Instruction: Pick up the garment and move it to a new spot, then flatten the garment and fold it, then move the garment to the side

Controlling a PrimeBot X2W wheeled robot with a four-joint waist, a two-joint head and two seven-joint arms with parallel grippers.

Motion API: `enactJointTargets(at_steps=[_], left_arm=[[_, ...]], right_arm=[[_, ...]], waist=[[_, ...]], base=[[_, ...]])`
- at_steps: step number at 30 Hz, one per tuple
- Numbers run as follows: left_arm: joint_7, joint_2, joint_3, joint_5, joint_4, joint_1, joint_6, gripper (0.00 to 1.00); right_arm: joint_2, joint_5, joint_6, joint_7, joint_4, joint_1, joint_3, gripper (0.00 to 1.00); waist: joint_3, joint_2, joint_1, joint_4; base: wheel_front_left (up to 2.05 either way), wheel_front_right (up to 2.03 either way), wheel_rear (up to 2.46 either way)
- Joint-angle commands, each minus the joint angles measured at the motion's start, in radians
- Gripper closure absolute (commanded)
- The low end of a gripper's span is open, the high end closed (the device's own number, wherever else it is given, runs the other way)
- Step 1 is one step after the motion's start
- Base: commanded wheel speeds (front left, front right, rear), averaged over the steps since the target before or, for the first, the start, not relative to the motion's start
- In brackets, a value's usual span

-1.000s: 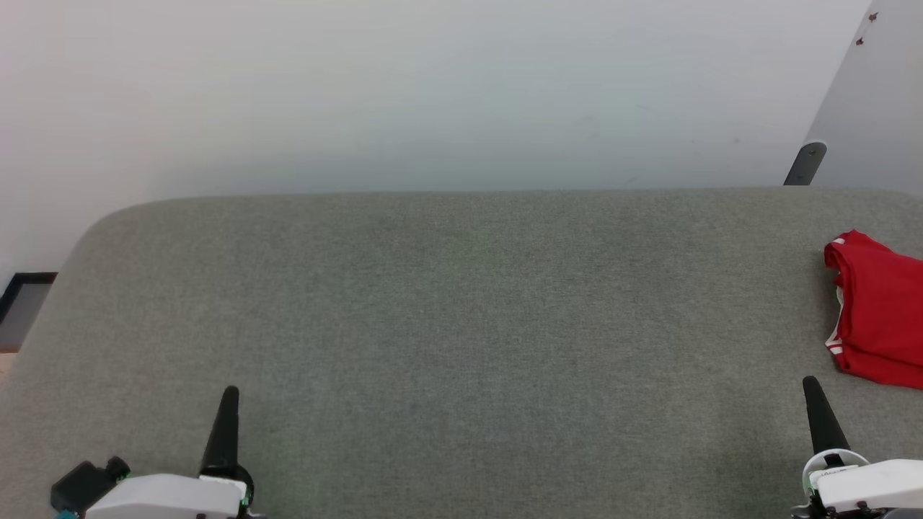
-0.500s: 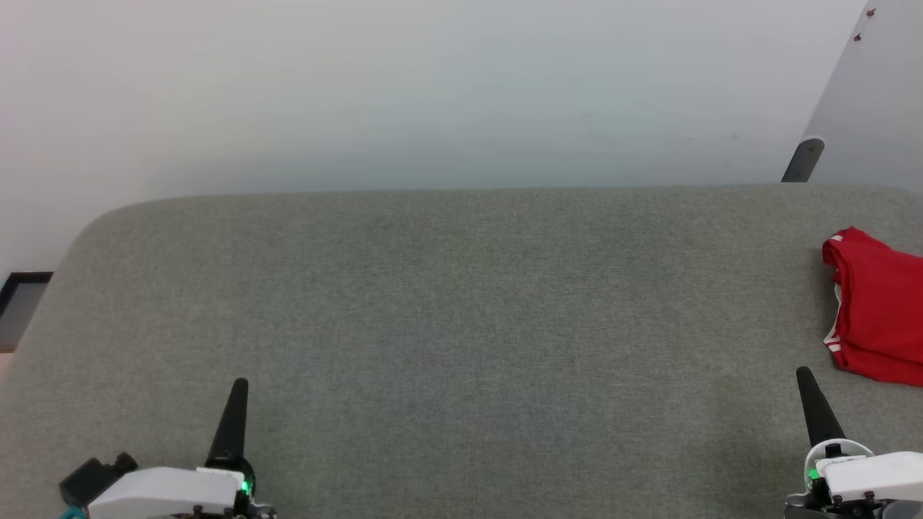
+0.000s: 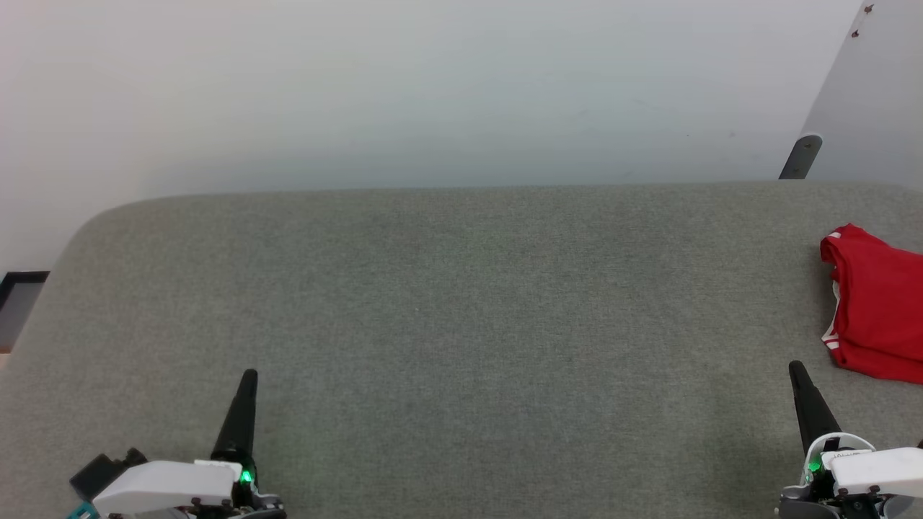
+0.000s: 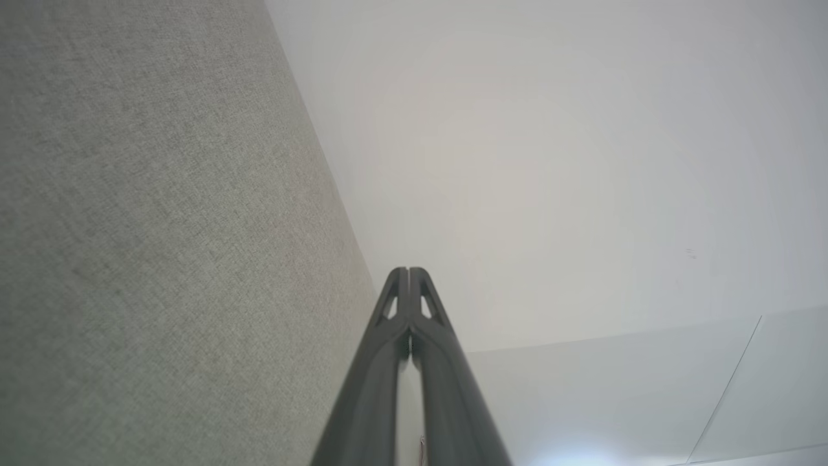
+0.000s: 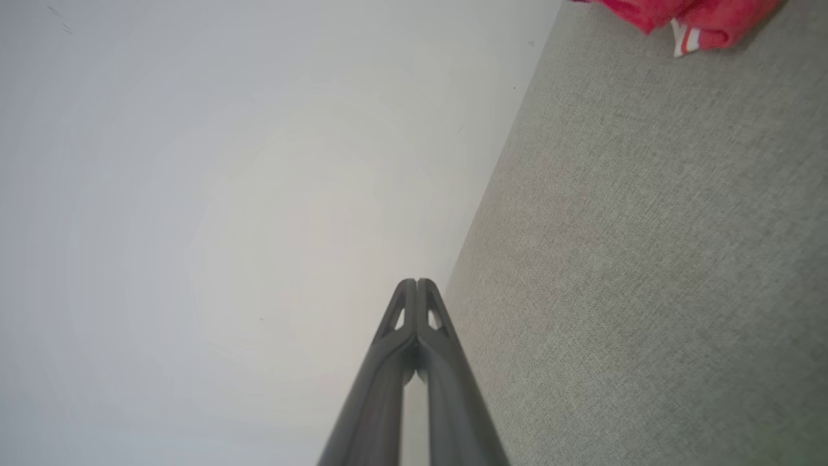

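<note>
Garment [image 3: 876, 310]: red shirt w/ red-white striped trim, lies folded at far right edge of grey fabric surface [image 3: 461, 324], partly cut off by frame; print not visible. Left gripper [image 3: 249, 376] sits low at near left, fingers pressed together, nothing between them. Right gripper [image 3: 795, 367] sits at near right, likewise closed & empty, tip near shirt's near edge but apart. Judgement: arms look parked at the sides, prob. to keep the middle free. Shirt off to the side fits either start or end of task; can't tell which.
</note>
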Motion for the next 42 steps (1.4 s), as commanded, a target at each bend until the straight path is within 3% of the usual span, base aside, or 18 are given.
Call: enactJointTargets(at_steps=[1,29,42], left_arm=[[0.003,0.000,0.000,-0.016,-0.002,-0.014,-0.004,1.00],[0.056,-0.023,-0.003,-0.198,0.008,-0.038,-0.005,1.00],[0.057,-0.023,-0.003,-0.199,0.008,-0.037,-0.005,1.00]], right_arm=[[0.002,0.022,0.000,0.004,-0.004,-0.013,0.003,1.00],[0.021,0.236,-0.001,0.058,0.001,-0.034,0.004,1.00],[0.021,0.237,-0.001,0.058,0.001,-0.028,0.004,1.00]], waist=[[0.000,-0.0001,0.0000,0.000],[0.010,-0.0001,0.0000,-0.010],[0.011,-0.0001,0.0000,-0.010]], base=[[0.00,0.00,0.00],[0.00,0.00,0.00],[0.00,0.00,0.00]])
